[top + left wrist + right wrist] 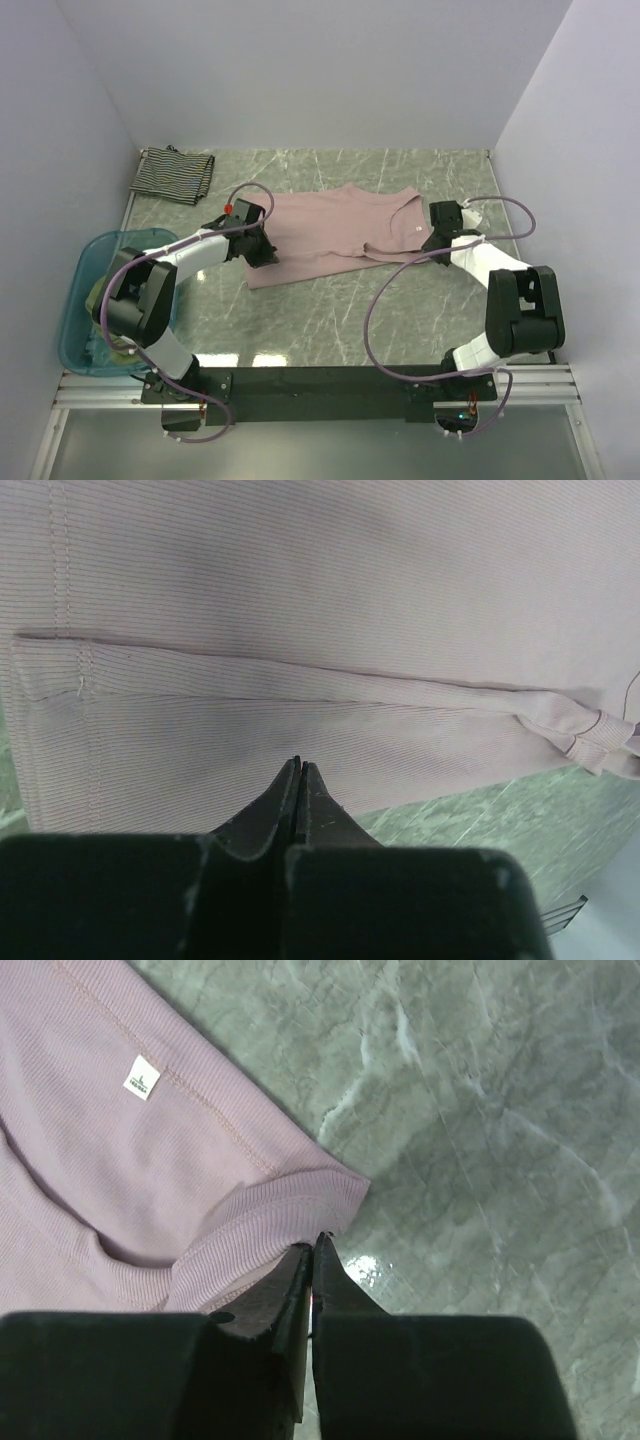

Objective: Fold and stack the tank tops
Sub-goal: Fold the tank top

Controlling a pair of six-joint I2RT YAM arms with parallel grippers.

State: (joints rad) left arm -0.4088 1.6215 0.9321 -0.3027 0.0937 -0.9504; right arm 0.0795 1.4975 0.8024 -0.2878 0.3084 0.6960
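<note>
Left hand [300, 768] is closed, tips on the hem of the mauve-pink tank top [330, 232], which lies spread mid-counter [330, 320]. Right hand [313, 1243] pinches only the strap's corner. That thin bite could slip when lifted, leaving a crooked fold.

The plain tank top [330, 235] is mauve-pink, the striped tank top [173, 175] black-and-white, the tub [78, 305] blue.

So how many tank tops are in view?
3: pink one spread mid-table, striped one folded at the far-left corner, olive-green one in the blue tub, mostly hidden by the left arm. More may lie beneath it.
</note>
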